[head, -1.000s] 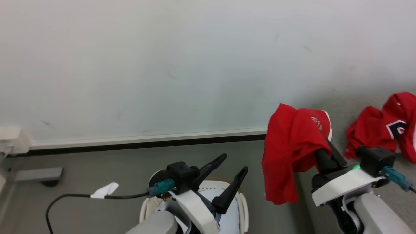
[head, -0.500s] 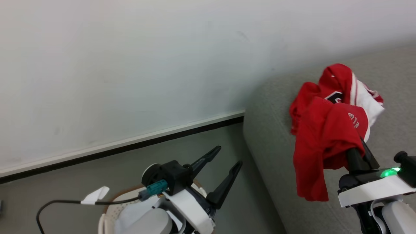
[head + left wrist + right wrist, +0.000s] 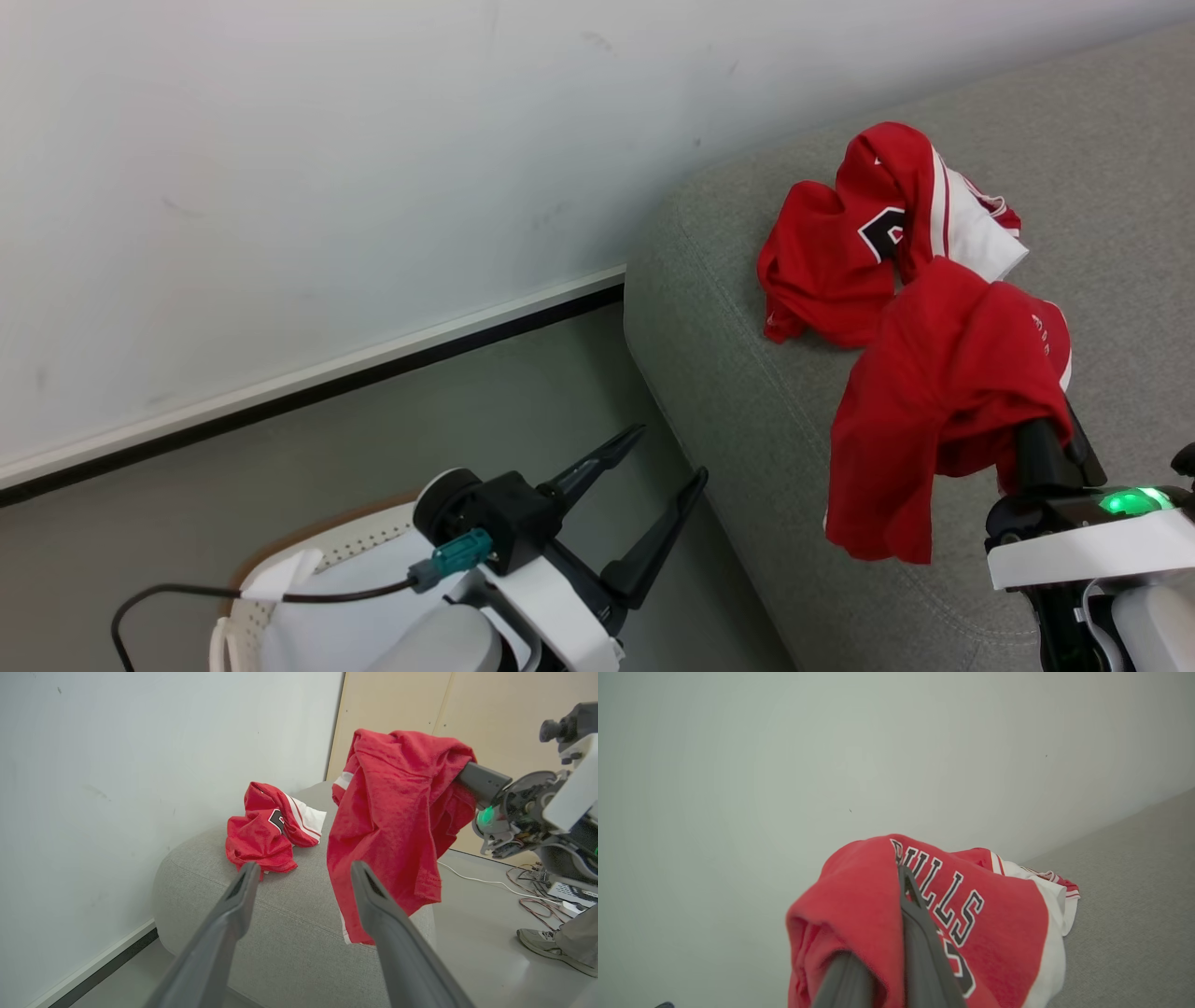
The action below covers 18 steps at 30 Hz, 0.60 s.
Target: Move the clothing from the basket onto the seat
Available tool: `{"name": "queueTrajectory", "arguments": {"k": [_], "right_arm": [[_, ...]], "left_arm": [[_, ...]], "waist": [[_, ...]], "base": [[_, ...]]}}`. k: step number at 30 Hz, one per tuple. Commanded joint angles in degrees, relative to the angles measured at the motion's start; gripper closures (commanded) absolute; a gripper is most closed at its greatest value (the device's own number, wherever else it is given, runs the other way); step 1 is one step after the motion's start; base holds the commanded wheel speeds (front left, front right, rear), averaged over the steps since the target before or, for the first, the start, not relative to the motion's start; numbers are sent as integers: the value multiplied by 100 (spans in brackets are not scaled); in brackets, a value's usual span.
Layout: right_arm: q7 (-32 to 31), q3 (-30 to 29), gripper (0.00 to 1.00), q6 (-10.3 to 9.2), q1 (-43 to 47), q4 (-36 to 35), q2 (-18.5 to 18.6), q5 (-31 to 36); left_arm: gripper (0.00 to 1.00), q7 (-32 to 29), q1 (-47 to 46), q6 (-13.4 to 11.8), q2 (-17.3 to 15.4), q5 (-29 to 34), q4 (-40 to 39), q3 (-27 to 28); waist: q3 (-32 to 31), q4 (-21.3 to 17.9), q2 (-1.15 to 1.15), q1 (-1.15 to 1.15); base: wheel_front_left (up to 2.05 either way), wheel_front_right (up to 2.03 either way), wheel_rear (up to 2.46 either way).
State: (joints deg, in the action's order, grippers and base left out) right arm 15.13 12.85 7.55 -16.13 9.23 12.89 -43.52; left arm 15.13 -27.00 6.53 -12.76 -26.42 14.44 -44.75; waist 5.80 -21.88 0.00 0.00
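One red jersey [image 3: 934, 401] hangs draped over my right gripper [image 3: 1041, 448], which is shut on it just above the grey seat [image 3: 738, 392]. The right wrist view shows its black lettering [image 3: 943, 896] beside the pinched fingers [image 3: 920, 933]. The other red jersey [image 3: 840, 252] lies crumpled on the seat close behind it. My left gripper [image 3: 670, 454] is open and holds nothing, over the floor between the seat and the cream basket [image 3: 308, 569], whose white lining shows. In the left wrist view, the open left gripper [image 3: 304, 867] faces the seat [image 3: 280, 924], the lying jersey [image 3: 266, 830] and the hanging jersey [image 3: 392, 812].
A white wall [image 3: 327, 187] with a dark baseboard [image 3: 308, 392] runs behind the seat. Grey floor [image 3: 448, 420] lies between the basket and the seat. A black cable [image 3: 187, 597] trails from my left wrist. Beyond the seat are a person's shoe [image 3: 544, 947], floor cables [image 3: 528, 882] and a wooden panel [image 3: 420, 704].
The head camera has turned right, bringing more of the seat into view. My right gripper has carried the jersey from beside the seat's edge to over the seat. The left gripper stays open.
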Motion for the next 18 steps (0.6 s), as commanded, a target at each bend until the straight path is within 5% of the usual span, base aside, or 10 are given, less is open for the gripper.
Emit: {"name": "queueTrajectory", "arguments": {"k": [1,9,18], "right_arm": [[1,-29,100,-13,58,-28,33,-94],[1,-271,100,-13,-407,3,363,-469],[-87,-700,100,-13,-1652,675,1175,-1121]], "left_arm": [[0,1,46,17,5,43,16,32],[0,1,-102,86,-16,98,33,5],[0,0,-430,95,-379,50,-103,-51]], "waist": [[38,7,0,0],[408,243,0,0],[1309,620,0,0]], "base": [[0,0,0],[0,0,0],[0,0,0]]}}
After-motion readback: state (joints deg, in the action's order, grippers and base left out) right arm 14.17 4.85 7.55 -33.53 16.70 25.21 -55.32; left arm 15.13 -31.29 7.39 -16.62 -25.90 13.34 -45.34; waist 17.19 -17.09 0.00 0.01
